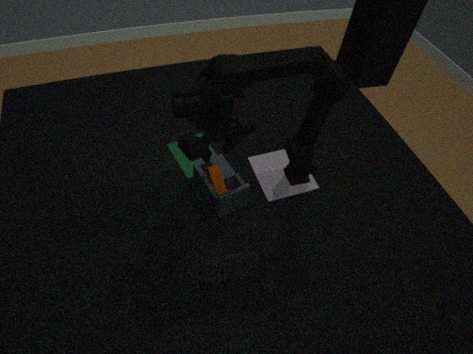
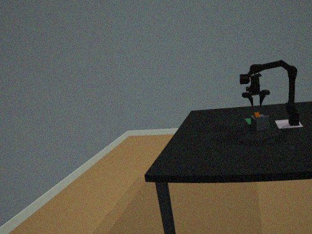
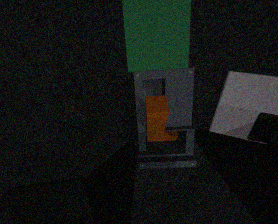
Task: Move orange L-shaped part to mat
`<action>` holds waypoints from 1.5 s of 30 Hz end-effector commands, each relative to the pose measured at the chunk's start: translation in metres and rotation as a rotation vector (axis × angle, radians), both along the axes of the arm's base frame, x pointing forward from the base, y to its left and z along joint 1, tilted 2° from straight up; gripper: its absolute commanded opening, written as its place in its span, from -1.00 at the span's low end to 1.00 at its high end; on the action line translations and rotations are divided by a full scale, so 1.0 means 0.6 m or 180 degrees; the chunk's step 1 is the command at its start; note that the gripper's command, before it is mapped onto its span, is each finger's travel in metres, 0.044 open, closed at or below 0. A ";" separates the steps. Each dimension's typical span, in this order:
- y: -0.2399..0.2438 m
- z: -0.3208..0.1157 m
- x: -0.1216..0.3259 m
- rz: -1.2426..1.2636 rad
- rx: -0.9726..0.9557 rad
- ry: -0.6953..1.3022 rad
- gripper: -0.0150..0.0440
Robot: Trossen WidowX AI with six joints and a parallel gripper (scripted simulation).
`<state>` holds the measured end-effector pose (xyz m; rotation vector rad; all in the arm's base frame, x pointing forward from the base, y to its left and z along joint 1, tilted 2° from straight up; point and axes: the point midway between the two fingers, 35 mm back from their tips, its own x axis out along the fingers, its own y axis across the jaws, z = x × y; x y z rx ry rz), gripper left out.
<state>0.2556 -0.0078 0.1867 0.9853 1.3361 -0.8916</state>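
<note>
One of the task's main stages, the tipping, appears complete: the orange part (image 1: 217, 180) (image 2: 256, 114) (image 3: 157, 117) lies in the grey tray (image 1: 233, 202) (image 2: 261, 124) (image 3: 180, 95), with a portion projecting above the rim in the exterior view. Its tilt is inferred from this projection and from the exposed pocket in the wrist view; the exact angle cannot be told. The gripper (image 1: 212, 154) (image 2: 256, 105) (image 3: 164, 139) is open, its fingers apart above the tray and holding nothing. Four stages remain: pinching the raised end, lifting the part out, laying it flat, top side up, on the green mat (image 1: 181, 160) (image 2: 247, 120) (image 3: 159, 35), and releasing it. The mat adjoins the tray. Progress is judged to be roughly midway, the next requirement being a descent with one finger on either side of the raised end.
</note>
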 end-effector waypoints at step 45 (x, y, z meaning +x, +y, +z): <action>-0.003 -0.133 0.008 -0.0351 0.0021 0.0042 0.46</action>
